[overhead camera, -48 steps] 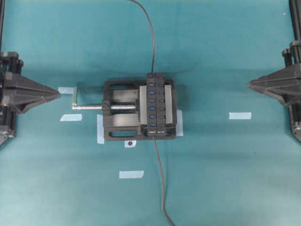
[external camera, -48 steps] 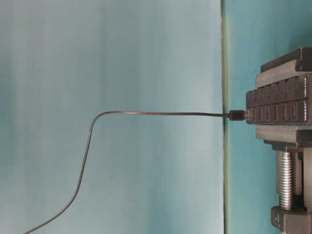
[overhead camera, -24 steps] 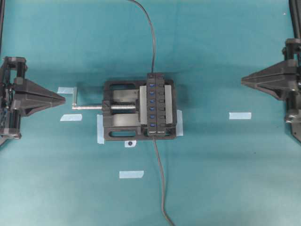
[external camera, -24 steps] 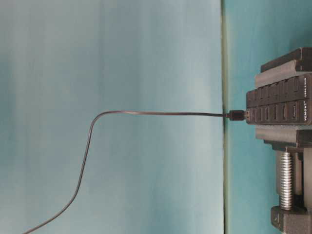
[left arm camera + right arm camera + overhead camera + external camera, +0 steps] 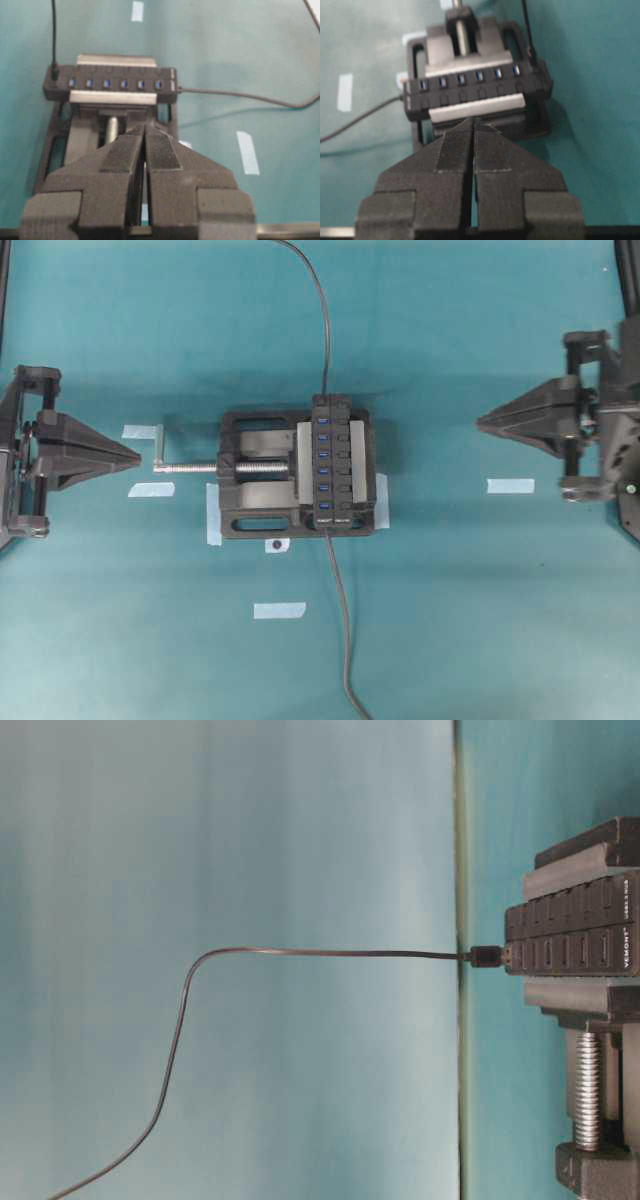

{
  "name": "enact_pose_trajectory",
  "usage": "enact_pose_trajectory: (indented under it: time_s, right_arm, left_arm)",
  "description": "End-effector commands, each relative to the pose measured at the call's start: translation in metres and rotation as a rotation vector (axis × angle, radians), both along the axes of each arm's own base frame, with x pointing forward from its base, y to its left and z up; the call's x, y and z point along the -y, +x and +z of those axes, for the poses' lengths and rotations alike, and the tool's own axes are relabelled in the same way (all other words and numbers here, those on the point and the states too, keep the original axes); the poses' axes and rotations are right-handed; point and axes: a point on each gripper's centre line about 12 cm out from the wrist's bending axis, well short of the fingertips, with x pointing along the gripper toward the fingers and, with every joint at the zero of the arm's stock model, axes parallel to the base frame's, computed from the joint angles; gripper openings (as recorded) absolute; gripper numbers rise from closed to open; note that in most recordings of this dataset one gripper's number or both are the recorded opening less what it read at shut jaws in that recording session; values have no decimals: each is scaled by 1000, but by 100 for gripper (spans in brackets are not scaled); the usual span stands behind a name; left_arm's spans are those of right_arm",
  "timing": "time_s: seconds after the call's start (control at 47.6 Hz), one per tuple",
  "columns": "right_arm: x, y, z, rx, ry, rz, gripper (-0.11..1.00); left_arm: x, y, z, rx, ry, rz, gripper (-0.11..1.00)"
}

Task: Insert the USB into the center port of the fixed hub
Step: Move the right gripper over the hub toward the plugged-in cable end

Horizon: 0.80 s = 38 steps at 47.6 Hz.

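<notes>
While both your grippers, left [image 5: 135,455] and right [image 5: 480,423], sit pinched together holding nothing, the fixed hub [image 5: 333,464] stays clamped in the vise [image 5: 250,502] between them. You cannot tell which cable end is the USB.

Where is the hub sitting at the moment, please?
In the overhead view the hub stands at the table's centre, clamped in the vise at its right side, midway between the left gripper and right gripper.

Fixed hub [image 5: 112,84]: black bar clamped atop vise [image 5: 95,135], blue ports in a row. Left gripper [image 5: 145,131]: below hub, pads pressed together. Cable [image 5: 240,96] runs rightward from hub's end.
</notes>
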Motion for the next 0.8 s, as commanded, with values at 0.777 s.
enact_pose_trajectory:
  time_s: [0.777]
  right_arm:
    - [21,67,-19,-171,7,-40,-2]
  left_arm:
    - [0,3,7,15,-3,1,0]
